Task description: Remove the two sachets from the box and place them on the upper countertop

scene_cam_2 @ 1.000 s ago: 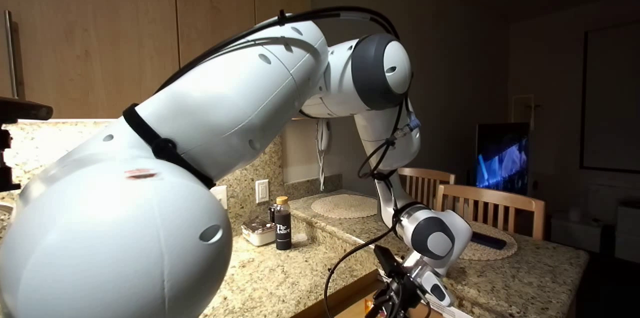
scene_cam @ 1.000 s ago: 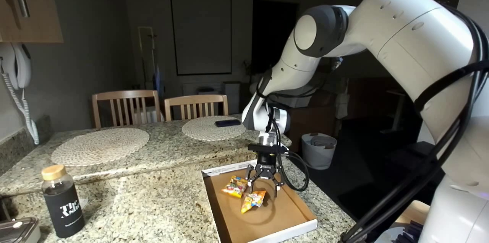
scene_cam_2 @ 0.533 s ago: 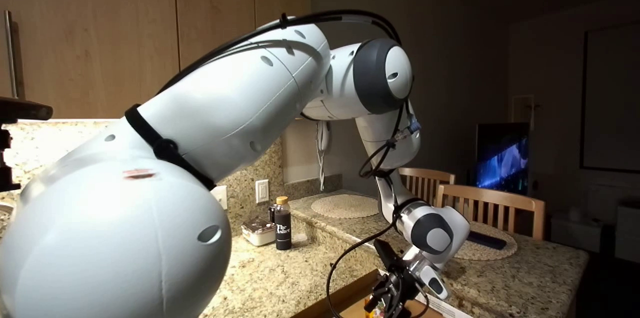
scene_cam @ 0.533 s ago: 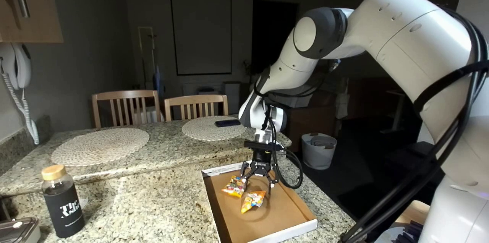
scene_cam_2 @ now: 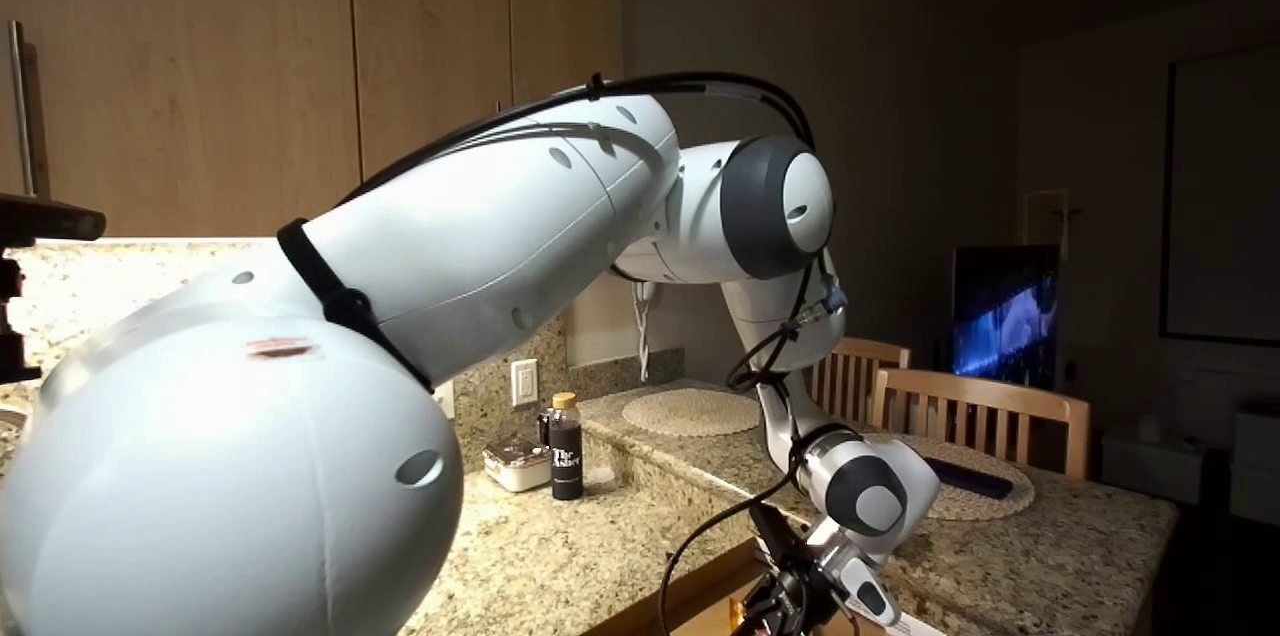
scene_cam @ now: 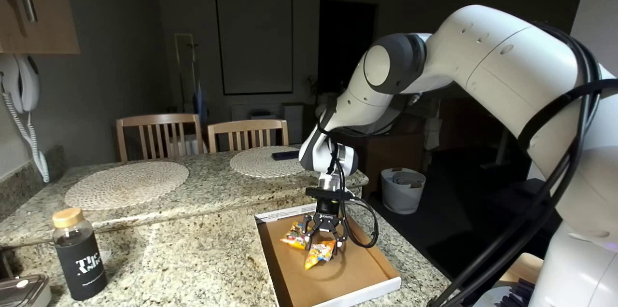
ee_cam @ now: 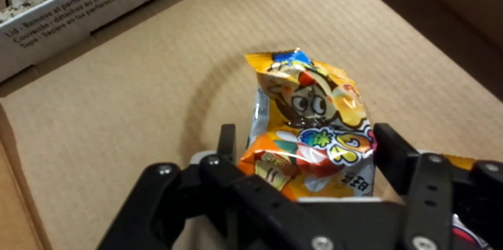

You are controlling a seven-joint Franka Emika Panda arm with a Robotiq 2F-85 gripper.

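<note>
Wrist view: gripper (ee_cam: 305,140), spread, fingers (ee_cam: 393,153) on both sides of a sachet (ee_cam: 312,118), contact uncertain. Sachet lying in the box (ee_cam: 118,92), not yet held. In an exterior view: second sachet (scene_cam: 293,239), close by in the same box. Step in hand, probably: the grasp. Handling notes: sink a little, then pinch across the plump middle, not the ends; keep the finger between the two from snagging the second sachet; close softly; lift well clear of the box before crossing to the upper counter (scene_cam: 207,181).
</note>
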